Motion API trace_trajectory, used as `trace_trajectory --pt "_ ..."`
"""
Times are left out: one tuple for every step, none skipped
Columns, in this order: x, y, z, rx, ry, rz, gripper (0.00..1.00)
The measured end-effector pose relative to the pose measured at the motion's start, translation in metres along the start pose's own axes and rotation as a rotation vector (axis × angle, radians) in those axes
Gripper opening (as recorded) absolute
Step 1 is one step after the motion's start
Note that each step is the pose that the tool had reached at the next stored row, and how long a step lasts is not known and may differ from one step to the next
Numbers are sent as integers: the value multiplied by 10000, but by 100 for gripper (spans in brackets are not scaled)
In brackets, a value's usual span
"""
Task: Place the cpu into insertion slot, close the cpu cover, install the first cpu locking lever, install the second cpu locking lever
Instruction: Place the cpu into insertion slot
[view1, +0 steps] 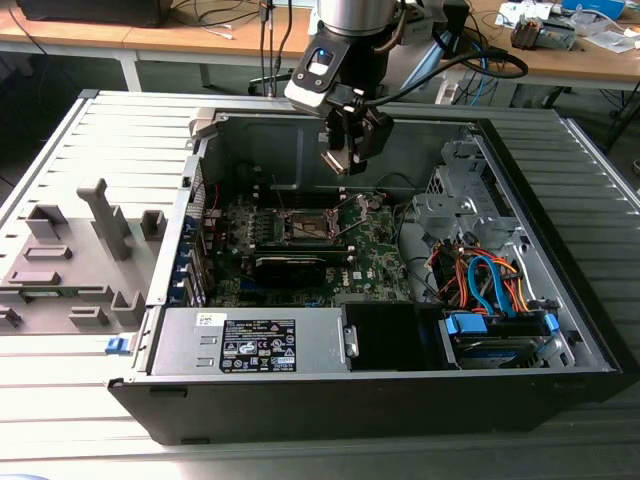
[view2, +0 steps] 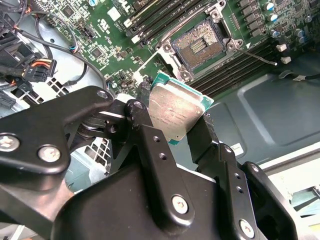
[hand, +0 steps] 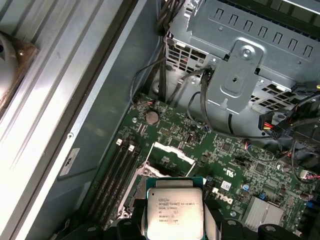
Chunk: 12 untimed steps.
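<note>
the cpu (view2: 175, 111), its silver-grey top printed with small text, is clamped at two opposite edges by the gripper (view1: 341, 160) and held above the green motherboard (view1: 378, 255), inside the open computer case (view1: 350, 402). the insertion slot (view2: 200, 46) lies uncovered near the motherboard's middle, apart from the cpu. a printed label is carried by the power supply (view1: 185, 345).

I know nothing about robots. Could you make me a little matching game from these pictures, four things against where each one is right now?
1. cpu
2. insertion slot
3. orange and blue cables
4. grey holder tray

A. empty, on the green board
B. outside the case, exterior view's left
C. clamped in the gripper
D. inside the case, exterior view's right

Pairs: 1-C, 2-A, 3-D, 4-B.
</note>
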<state>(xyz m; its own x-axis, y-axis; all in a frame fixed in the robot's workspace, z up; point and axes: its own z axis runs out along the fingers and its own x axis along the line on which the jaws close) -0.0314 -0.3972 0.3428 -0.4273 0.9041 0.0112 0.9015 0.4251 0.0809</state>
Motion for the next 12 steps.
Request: trace_trajectory --pt "0 0 0 -1 -3 31 55" --pt "0 0 0 -1 -5 61 55" --pt "0 0 0 -1 -7 88 55" --pt "0 0 0 -1 -9 111 55" --pt "0 0 0 -2 -11 139 55" --pt "0 0 0 -1 -13 154 55" --pt "0 0 0 -2 -14 178 55" --pt "0 0 0 -2 -16 196 55" --pt "0 0 0 -2 -17 213 55" --pt "0 0 0 -3 -20 245 55" --pt "0 0 0 -3 -23 281 55" --pt "0 0 0 -3 -25 300 55"
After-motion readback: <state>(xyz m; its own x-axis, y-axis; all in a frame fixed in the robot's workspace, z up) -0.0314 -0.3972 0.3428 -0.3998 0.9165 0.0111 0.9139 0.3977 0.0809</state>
